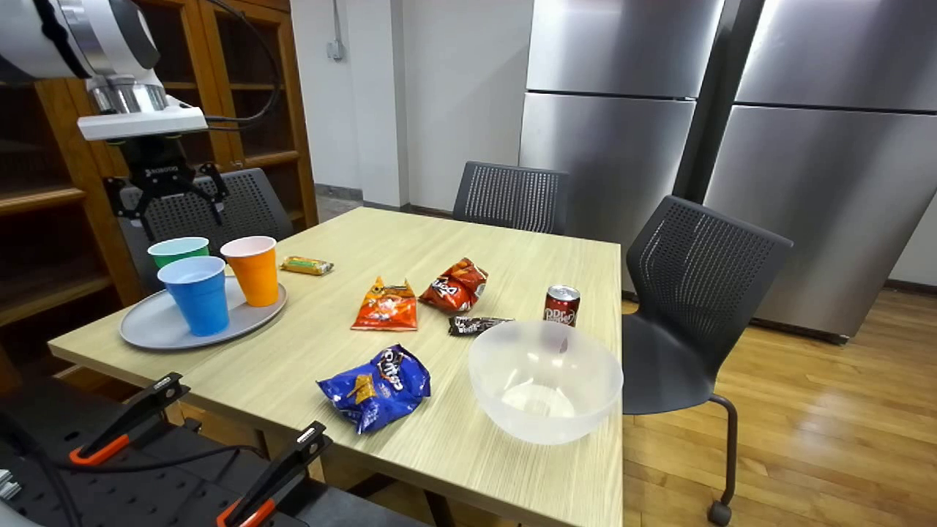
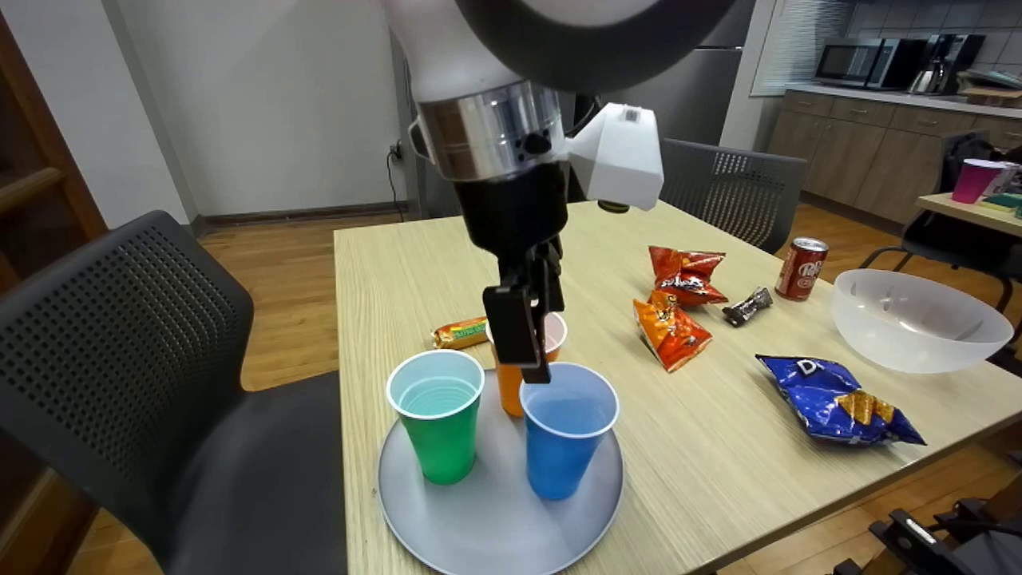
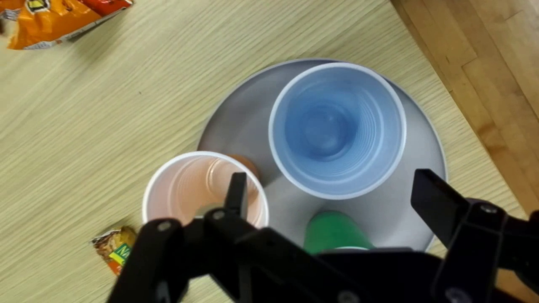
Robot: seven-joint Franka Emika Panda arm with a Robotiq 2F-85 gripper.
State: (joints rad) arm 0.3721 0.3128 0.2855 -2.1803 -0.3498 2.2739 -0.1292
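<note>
My two black fingers are spread wide and hold nothing. Below them, the blue plastic cup, the green plastic cup and the orange plastic cup stand upright on a round grey plate.

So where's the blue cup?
At left in an exterior view, the blue cup stands on the plate, beside the orange cup, in front of the green cup.

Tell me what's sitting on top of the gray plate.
On the gray plate stand a blue cup, an orange cup and a green cup. Just the part of the plate beneath their bases is covered and can't be seen.
</note>
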